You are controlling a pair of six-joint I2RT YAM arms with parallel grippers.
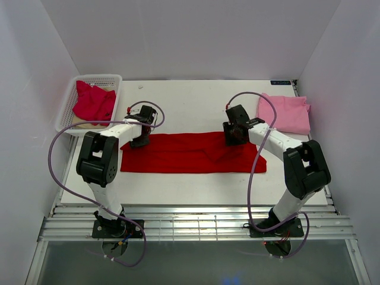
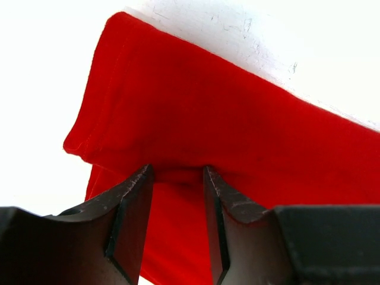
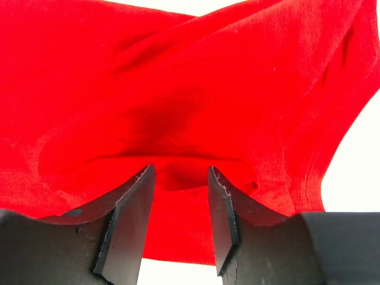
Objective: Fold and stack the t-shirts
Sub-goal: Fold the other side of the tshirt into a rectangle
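**Count.** Three t-shirts, two grippers, one basket.
- Bright red t-shirt [image 1: 190, 153]: lies as a long folded strip across the middle of the table [image 1: 196, 95], running left to right.
- Pink t-shirt [image 1: 285, 113]: lies folded at the far right corner.
- Crimson t-shirt [image 1: 94, 101]: lies crumpled in the white mesh basket [image 1: 98, 77] at the far left corner.
- Left gripper [image 2: 178, 172]: sits at the strip's far edge near its left end, with its jaws open over the red cloth.
- Right gripper [image 3: 181, 172]: sits at the far edge near the right end. Red cloth fills the gap between its fingers [image 3: 127, 214]; whether it is pinched cannot be determined.

**Obscured.** Both gripper bodies cover the cloth edge in the top view. The basket hides the lower part of the crimson t-shirt.

**Surroundings.** The tabletop is white and lightly scuffed, enclosed by plain white walls.
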